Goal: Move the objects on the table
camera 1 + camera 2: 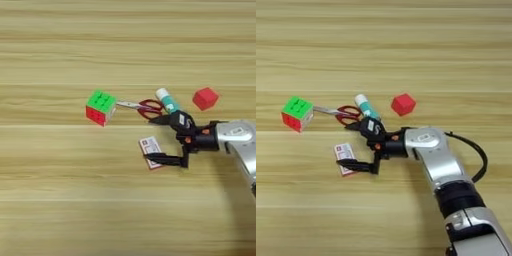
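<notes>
Scissors point(146, 107), glue stick point(168, 100) and puzzle cube point(100, 107) crowded one row; flat box point(151, 151) lay just below. Red cube point(205, 98) stood apart. Table point(60, 200) foreground offered open passage.

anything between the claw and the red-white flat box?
Nothing visible. The claw is open, one finger over the scissors' handles, the other at the flat box's near edge. The glue stick, puzzle cube and red cube lie farther back, off that line.
</notes>
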You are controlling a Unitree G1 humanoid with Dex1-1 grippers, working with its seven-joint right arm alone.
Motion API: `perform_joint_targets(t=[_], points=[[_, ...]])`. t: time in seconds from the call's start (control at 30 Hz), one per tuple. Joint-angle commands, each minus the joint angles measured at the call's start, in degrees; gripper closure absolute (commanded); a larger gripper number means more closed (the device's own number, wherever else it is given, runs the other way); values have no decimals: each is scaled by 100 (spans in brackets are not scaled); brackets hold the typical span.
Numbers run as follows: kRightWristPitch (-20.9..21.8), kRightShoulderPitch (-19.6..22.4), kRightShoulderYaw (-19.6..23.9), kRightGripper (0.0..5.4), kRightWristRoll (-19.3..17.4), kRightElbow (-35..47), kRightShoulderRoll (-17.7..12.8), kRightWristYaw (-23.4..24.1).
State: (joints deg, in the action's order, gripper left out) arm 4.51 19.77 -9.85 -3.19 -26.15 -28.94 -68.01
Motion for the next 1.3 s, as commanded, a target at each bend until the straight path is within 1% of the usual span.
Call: perform_joint_targets(t=[0.03, 0.17, 0.3, 0.5, 0.6, 0.73, 0.87, 0.97, 1.03, 1.13, 1.23, 1.3], points=[[212, 469, 183, 4, 103, -113, -350, 172], [364, 641, 264, 4, 106, -448, -452, 147], [519, 787, 332, 4, 115, -785, -485, 157], [645, 816, 331, 4, 99, -921, -377, 146], [625, 805, 378, 4, -16, -819, -327, 86], [511, 793, 500, 4, -277, -523, -295, -78], [371, 789, 657, 4, -528, -217, -231, -125], [254, 861, 830, 4, -756, -74, -142, -39], [161, 985, 1024, 4, -947, -26, -51, 127], [134, 1121, 1248, 4, -1131, -12, 26, 303], [62, 1218, 1391, 4, -1184, -27, 2, 457], [50, 1282, 1446, 4, -1107, -112, -16, 633]])
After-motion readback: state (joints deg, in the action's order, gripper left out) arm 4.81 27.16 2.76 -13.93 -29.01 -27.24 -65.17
